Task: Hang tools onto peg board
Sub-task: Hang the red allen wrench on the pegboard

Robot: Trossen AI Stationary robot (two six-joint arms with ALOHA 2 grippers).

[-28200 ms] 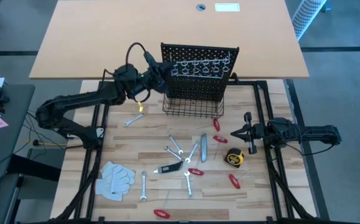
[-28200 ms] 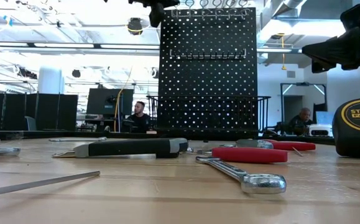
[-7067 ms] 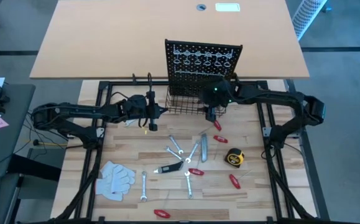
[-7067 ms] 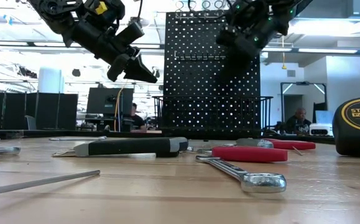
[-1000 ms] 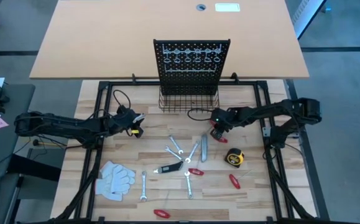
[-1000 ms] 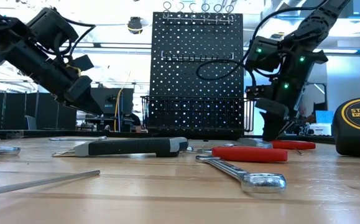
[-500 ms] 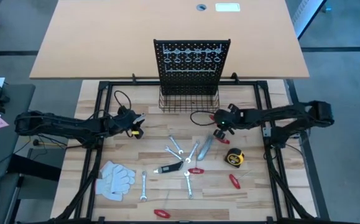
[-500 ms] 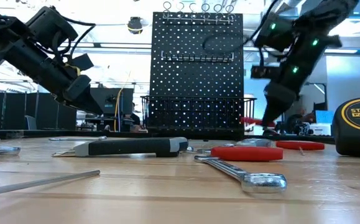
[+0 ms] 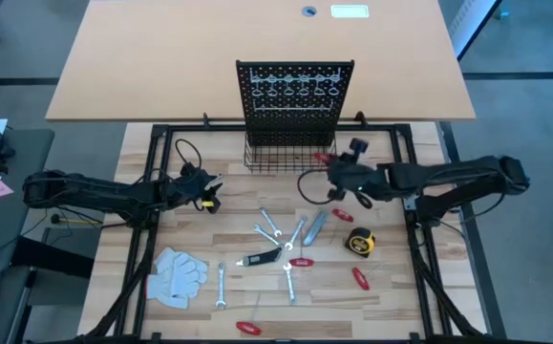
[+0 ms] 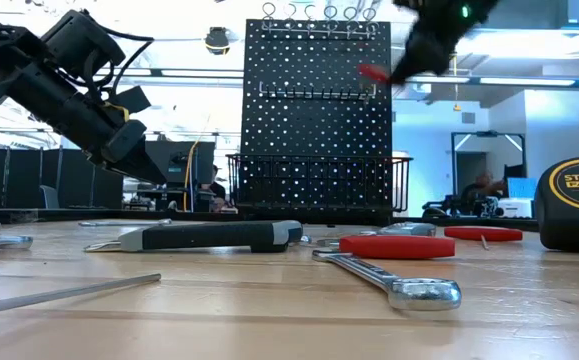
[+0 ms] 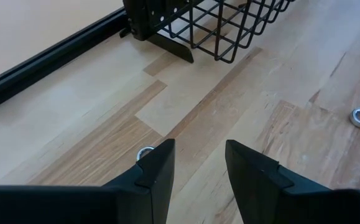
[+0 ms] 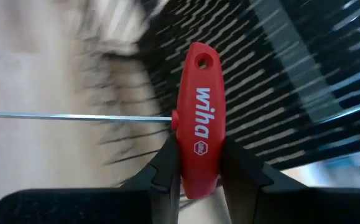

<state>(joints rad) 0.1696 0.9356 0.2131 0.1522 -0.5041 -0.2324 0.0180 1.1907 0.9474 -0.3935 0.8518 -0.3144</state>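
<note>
The black peg board [image 9: 295,91] stands upright at the far middle, with a wire basket [image 9: 290,155] at its base. My right gripper [image 9: 330,164] hangs just right of the basket, shut on a red T-handled tool [image 12: 198,118]; the low view shows the tool [image 10: 374,72] high in front of the board [image 10: 317,110]. My left gripper [image 9: 213,197] waits low, left of the basket, open with nothing between its fingers [image 11: 198,165]. Silver wrenches [image 9: 271,225], a grey utility knife [image 9: 314,226], a tape measure [image 9: 359,242] and red-handled tools [image 9: 341,215] lie flat on the table. My right gripper pinches one end of the red handle [image 12: 198,171] between its two fingers [image 12: 167,163]. The handle lies along the fingers, and its holed end [image 12: 201,62] sticks out past them. A thin steel shaft [image 12: 74,116] juts sideways from the handle's middle. The tool hangs clear of the table.
White gloves [image 9: 176,275] lie near the front left, and a black-handled tool [image 9: 257,256] lies among the wrenches. More red-handled tools [image 9: 360,278] lie near the front. Black frame rails [image 9: 405,182] run along the table's sides. In the low view, a wrench [image 10: 389,280] lies nearest the camera.
My right gripper has risen from the table with the red T-handled tool, gone toward the far edge beside the basket, and rolled about its wrist. The tool is lifted clear. The grey utility knife has turned to a slant.
</note>
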